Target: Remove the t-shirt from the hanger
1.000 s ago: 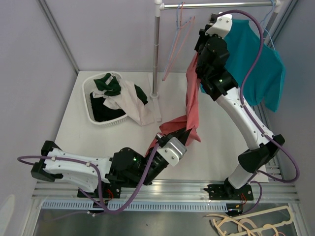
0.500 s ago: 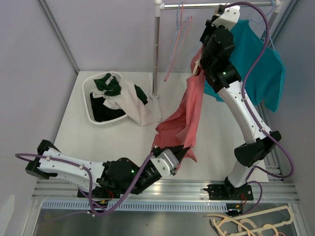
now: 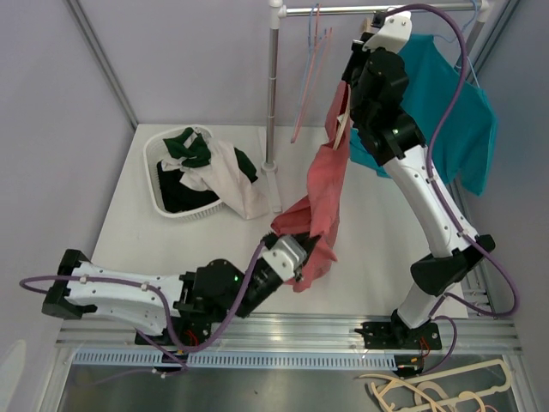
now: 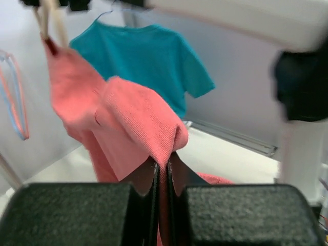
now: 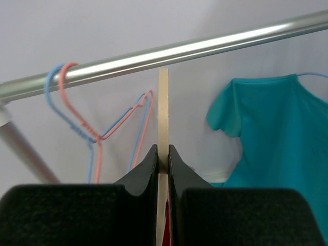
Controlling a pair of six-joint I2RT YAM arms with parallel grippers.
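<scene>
A salmon-pink t-shirt (image 3: pixel 322 184) hangs from a beige hanger (image 3: pixel 341 129) held up near the rail. My right gripper (image 3: pixel 346 103) is shut on the hanger's flat beige bar (image 5: pixel 163 113), which passes between the jaws (image 5: pixel 163 154); a sliver of red cloth (image 5: pixel 164 233) shows below. My left gripper (image 3: pixel 313 249), well above the table, is shut on a fold of the t-shirt (image 4: pixel 138 118) at its lower end (image 4: pixel 163 166). In the left wrist view the cloth stretches up to the hanger (image 4: pixel 56 25).
A teal t-shirt (image 3: pixel 455 112) hangs on the rail (image 5: pixel 169 51) right of my right arm. Empty pink and blue wire hangers (image 3: pixel 309 69) hang beside the rack pole (image 3: pixel 272 94). A white basket (image 3: pixel 154 202) of clothes sits back left. Spare hangers (image 3: pixel 437 390) lie below the table edge.
My right arm has held the hanger at about the same height. My left gripper has shifted nearer and slightly left with the cloth, and the t-shirt now hangs straighter between the two.
</scene>
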